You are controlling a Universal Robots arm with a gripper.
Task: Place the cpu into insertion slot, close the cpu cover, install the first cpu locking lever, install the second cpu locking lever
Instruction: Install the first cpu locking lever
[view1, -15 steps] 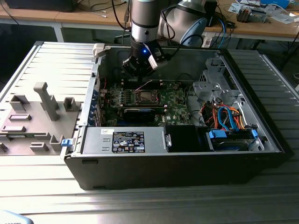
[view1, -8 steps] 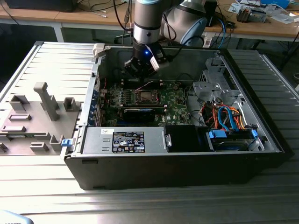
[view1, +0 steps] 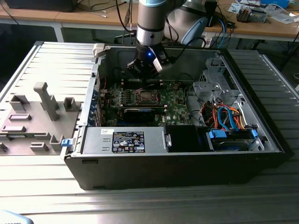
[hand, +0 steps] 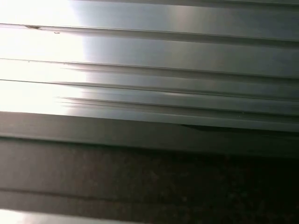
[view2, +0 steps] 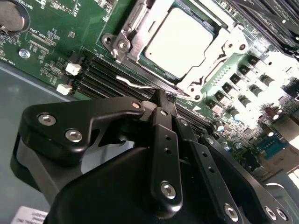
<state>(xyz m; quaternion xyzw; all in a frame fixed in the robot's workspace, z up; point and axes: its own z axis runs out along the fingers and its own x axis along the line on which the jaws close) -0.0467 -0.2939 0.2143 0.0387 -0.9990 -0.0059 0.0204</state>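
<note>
1. A white and black label (view1: 127, 141) is lying on the power supply box (view1: 93, 140) at about 7 o'clock in the exterior view; its print is staying unreadable.
2. White printing on the green board (view2: 51, 42) is showing in the second wrist view, but none is reading clearly.

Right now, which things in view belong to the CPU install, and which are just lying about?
Job:
- square silver-topped cpu, seated in the socket
- silvery metal cpu cover, down around it
- thin wire locking lever
- black gripper, fingers together by that lever

Lying about:
- grey plastic fixture tray
- orange and blue cables
- labelled grey power supply
</note>
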